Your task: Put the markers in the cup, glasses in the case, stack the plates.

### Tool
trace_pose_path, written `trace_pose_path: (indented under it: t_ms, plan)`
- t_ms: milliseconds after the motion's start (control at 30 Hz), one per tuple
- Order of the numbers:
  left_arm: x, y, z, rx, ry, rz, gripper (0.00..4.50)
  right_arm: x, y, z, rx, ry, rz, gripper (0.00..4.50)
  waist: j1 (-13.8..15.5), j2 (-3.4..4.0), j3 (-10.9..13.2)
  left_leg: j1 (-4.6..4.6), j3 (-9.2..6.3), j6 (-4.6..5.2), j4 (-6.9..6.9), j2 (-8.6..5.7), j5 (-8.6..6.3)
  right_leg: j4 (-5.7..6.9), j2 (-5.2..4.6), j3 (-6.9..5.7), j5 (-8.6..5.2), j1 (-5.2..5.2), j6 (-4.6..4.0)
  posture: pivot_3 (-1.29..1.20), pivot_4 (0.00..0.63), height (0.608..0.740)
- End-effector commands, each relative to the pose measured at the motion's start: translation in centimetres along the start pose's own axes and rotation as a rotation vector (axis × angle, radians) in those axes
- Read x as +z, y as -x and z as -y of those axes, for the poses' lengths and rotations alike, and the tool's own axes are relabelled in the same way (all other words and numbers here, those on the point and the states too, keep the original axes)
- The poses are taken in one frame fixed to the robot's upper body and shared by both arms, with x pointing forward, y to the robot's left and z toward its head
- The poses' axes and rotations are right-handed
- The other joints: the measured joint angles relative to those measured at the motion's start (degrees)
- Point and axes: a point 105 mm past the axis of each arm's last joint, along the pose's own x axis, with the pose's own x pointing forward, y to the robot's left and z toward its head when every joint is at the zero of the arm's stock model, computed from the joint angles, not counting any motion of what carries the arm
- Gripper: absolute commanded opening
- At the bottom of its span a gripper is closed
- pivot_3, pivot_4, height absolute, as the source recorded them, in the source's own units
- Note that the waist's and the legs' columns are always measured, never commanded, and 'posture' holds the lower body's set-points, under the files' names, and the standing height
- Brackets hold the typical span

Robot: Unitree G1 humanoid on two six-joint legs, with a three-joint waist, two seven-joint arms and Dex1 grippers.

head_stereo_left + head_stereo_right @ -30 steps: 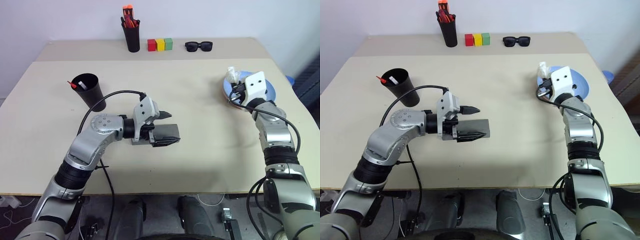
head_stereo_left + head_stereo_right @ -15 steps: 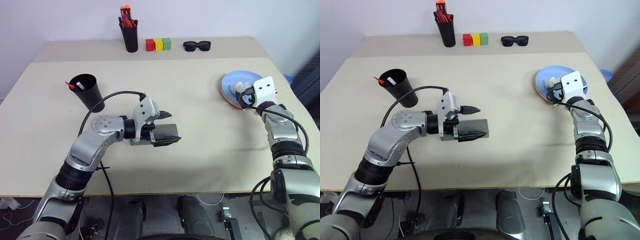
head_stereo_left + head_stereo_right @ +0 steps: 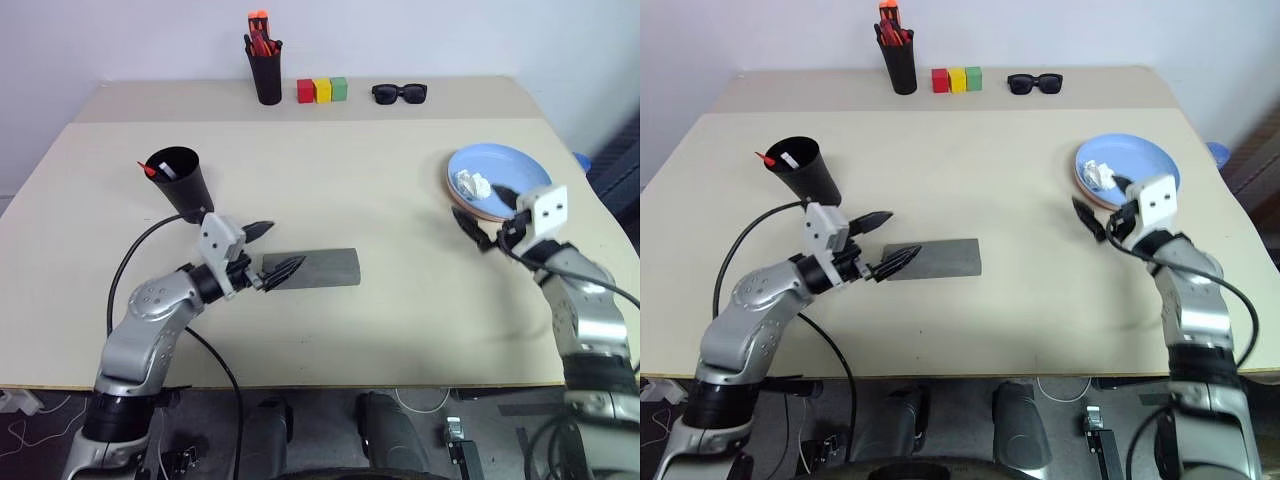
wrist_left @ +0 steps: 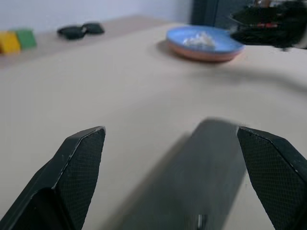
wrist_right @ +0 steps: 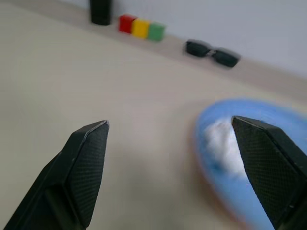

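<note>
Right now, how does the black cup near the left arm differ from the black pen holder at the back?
The cup is wide and tapered; the pen holder is narrower. The cup holds a red-tipped and a white marker; the pen holder holds a bunch of orange-red pens. Both are plain black and open-topped.

The closed case [image 3: 312, 269] hides whatever lies inside it

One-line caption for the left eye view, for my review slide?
Both grippers, left and right, open and empty beside the closed case and stacked plates.
</note>
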Motion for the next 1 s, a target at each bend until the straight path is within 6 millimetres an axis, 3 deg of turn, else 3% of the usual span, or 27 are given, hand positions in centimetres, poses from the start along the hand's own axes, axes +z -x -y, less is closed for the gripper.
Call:
trace_pose_path:
  t_ms: [33,100,300,467,733,1000]
  plan:
    - [0.7,2.5,-0.1,-0.003,-0.034,0.024,4.50,0.5,3.3,0.0,0.023,0.019,-0.001,4.17,0.19,-0.02,-0.01,0.01,0.00,0.01,-0.02,0.00,-0.01,0.00,0.00,0.00,0.00,0.00,0.00,0.00,0.150,0.740]
    - [0.5,2.6,0.1,-0.003,-0.037,0.016,4.50,-0.4,4.9,0.5,0.027,0.009,-0.037,4.17,0.17,0.01,0.00,0.04,0.00,0.01,-0.05,0.01,-0.01,0.01,0.00,-0.01,-0.11,0.00,-0.19,0.00,0.150,0.740]
    - [-0.7,6.3,-0.3,0.004,-0.025,-0.040,4.50,-2.9,10.4,0.1,0.025,-0.037,-0.125,4.17,-0.10,0.02,-0.05,0.16,0.06,0.01,-0.01,0.02,-0.02,-0.03,0.00,0.02,-0.12,0.13,-0.29,0.00,0.150,0.740]
    - [-1.4,7.6,0.0,0.007,-0.022,-0.060,4.50,-3.6,12.8,0.4,-0.010,-0.052,-0.143,4.17,-0.21,0.01,-0.06,0.15,0.12,0.01,0.02,0.03,-0.02,-0.06,-0.02,0.04,-0.14,0.14,-0.32,0.00,0.150,0.740]
    - [-1.5,6.4,1.0,0.007,-0.015,-0.053,4.50,-3.9,13.6,1.1,-0.015,-0.049,-0.144,4.17,0.01,0.00,-0.06,0.14,0.12,0.00,-0.01,0.03,-0.03,-0.12,-0.04,0.04,-0.15,0.15,-0.33,0.00,0.150,0.740]
    - [-0.9,6.0,1.6,0.024,-0.008,-0.058,4.50,-3.7,13.2,0.5,0.018,-0.044,-0.131,4.17,0.03,0.01,-0.06,0.13,0.12,0.00,0.00,0.03,-0.03,-0.12,-0.04,0.04,-0.15,0.14,-0.33,0.00,0.150,0.740]
